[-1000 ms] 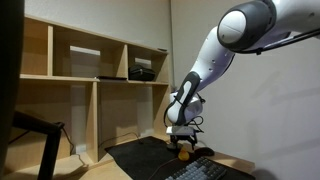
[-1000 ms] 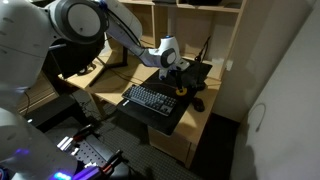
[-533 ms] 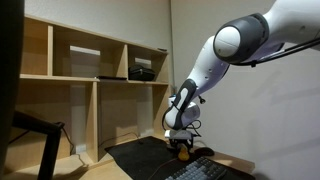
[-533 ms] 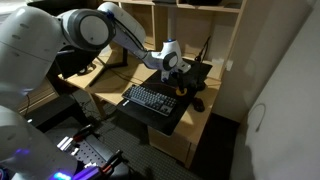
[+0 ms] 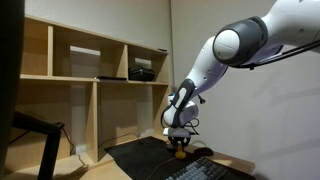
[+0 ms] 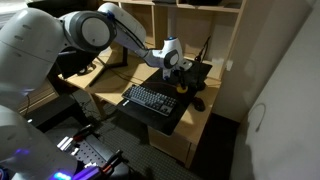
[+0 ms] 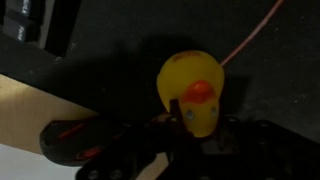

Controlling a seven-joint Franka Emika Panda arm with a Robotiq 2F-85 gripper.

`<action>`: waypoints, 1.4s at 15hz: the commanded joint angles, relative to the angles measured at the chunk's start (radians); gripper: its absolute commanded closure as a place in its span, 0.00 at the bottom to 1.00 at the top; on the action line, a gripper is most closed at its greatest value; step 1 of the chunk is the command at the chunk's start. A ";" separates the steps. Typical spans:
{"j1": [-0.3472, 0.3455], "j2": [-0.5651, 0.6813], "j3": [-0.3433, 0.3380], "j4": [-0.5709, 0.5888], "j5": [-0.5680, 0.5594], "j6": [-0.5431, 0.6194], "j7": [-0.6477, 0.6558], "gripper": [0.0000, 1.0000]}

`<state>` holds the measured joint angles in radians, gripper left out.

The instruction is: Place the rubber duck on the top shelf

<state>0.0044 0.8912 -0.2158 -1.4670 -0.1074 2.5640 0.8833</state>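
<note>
"Judging from the wrist view, where was the duck point(image 7: 190, 90)?"

"Right under the gripper point(image 5: 179, 147), upright on the dark mat point(image 6: 172, 114), just beside the keyboard point(image 6: 150, 100), with its beak towards the camera. In both exterior views the arm was bent low over it."

"Was it held?"

"I could not tell. The fingers were a dark blur along the bottom of the wrist view, close to the duck's near side. The jaws were partly open and closing, but nothing showed whether they touched it."

"So how should the grasp have gone?"

"I would have centred the duck between the fingers and squeezed gently, since a rubber toy looked likely to squirm out. Then I would have lifted straight up before swinging away, clear of the red cable point(image 7: 255, 35) on the right."

"And then?"

"The top shelf point(image 5: 70, 76) was well apart from the duck, high and to the left in an exterior view. The lift needed to clear the shelf edge and the dark object point(image 5: 141, 72) already sitting there."
</note>
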 commanded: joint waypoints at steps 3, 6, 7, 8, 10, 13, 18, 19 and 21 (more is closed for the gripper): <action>0.019 -0.168 0.027 -0.148 0.018 0.033 -0.163 0.95; 0.000 -0.301 0.080 -0.260 0.040 0.050 -0.302 0.94; -0.007 -0.358 0.102 -0.310 0.054 0.057 -0.365 0.94; -0.012 -0.402 0.122 -0.349 0.075 0.062 -0.422 0.94; 0.000 -0.475 0.138 -0.408 0.111 0.066 -0.494 0.94; 0.024 -0.440 0.113 -0.342 0.101 0.029 -0.458 0.78; 0.055 -0.518 0.174 -0.402 0.161 0.151 -0.449 0.94; 0.076 -0.540 0.179 -0.407 0.168 0.186 -0.429 0.94; 0.131 -0.545 0.181 -0.359 0.173 0.259 -0.367 0.94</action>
<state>0.0752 0.3976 -0.0394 -1.8344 0.0379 2.7484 0.4622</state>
